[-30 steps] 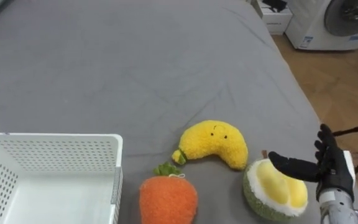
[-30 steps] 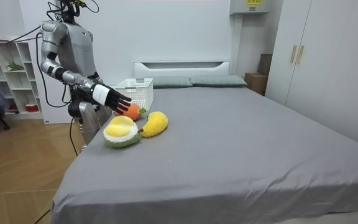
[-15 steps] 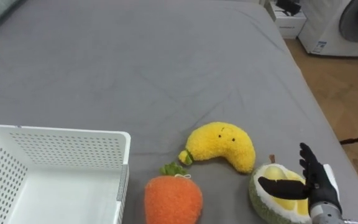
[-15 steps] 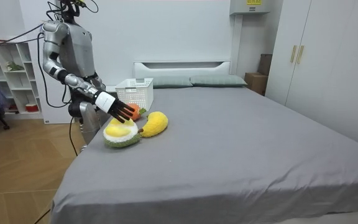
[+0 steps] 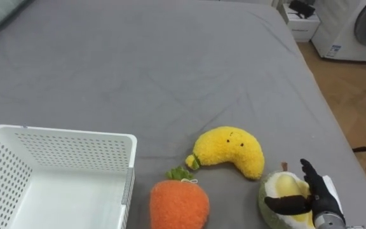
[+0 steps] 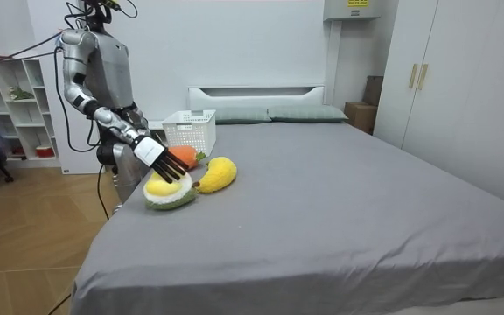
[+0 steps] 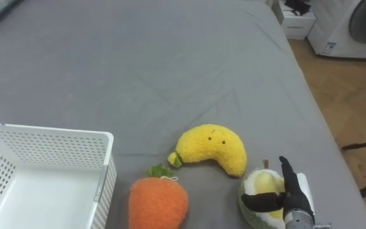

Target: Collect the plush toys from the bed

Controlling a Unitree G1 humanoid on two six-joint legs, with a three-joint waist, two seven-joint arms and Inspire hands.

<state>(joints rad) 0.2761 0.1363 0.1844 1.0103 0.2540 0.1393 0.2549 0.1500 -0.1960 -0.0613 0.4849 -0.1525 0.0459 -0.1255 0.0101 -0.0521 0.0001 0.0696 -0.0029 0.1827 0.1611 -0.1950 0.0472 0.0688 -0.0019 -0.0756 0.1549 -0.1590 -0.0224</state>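
**Right hand down on the durian toy**

The right hand [image 5: 316,198] lies on the durian toy [image 5: 277,189] with fingers straight and spread and the thumb stretched across its pale yellow flesh; nothing is clasped. A second ago the hand hung just above and to the side of the toy; it has since lowered onto it. The toy is a round, fuzzy plush with a green rind, sitting near the bed's edge. Just to its left lies a curved yellow banana toy [image 5: 230,149] of nubbly pile, and beside that a plump orange carrot toy [image 5: 178,205] with a green tuft. Further left stands a white plastic basket [image 5: 62,147] with perforated walls. All rest on the bed [image 5: 138,63], covered in smooth grey cloth. Beyond it are a wooden floor [image 5: 354,95] and a white washing machine [image 5: 358,28]. In the room view the robot stands at the bedside, with pale wardrobes [image 6: 462,96] on the room view's right.
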